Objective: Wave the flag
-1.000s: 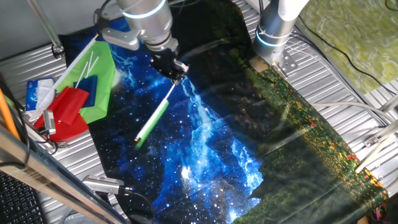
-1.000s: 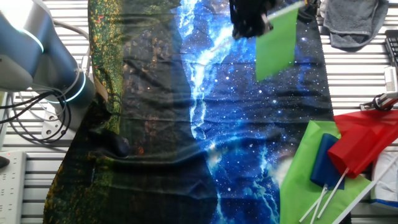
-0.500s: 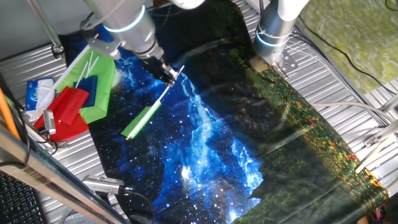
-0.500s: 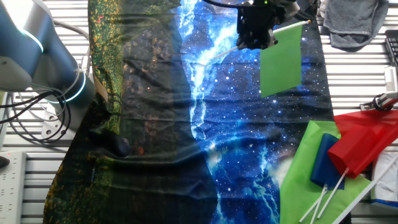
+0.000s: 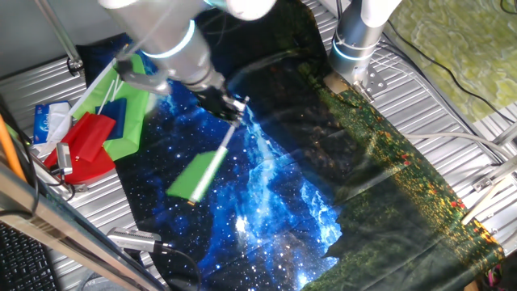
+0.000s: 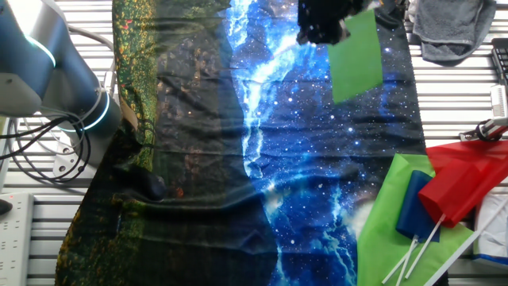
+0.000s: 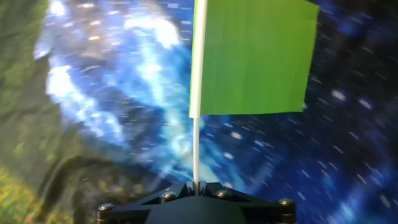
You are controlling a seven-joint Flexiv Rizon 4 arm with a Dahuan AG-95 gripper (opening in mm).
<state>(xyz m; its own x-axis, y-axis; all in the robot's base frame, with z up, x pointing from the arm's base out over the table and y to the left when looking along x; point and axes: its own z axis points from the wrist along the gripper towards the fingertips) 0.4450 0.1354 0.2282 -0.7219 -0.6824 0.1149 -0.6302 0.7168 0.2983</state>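
The flag (image 5: pixel 196 175) is a small bright-green cloth on a thin white stick. It hangs in the air above the blue starry cloth (image 5: pixel 266 186). My gripper (image 5: pixel 227 106) is shut on the lower end of the stick. In the other fixed view the flag (image 6: pixel 356 56) stands beside the gripper (image 6: pixel 323 24) at the top. In the hand view the stick (image 7: pixel 198 137) rises from between the closed fingers of the gripper (image 7: pixel 198 186) and the green cloth (image 7: pixel 255 56) spreads to the right.
A pile of larger flags lies at the table's left: a big green one (image 5: pixel 129 109), a red one (image 5: pixel 87 145) and a dark blue one, with white sticks. A second arm's base (image 5: pixel 359 40) stands at the far edge. A grey cloth (image 6: pixel 456 28) lies at a corner.
My gripper has swung the flag: it moved left and then back right and lower. The green cloth now faces the camera more broadly.
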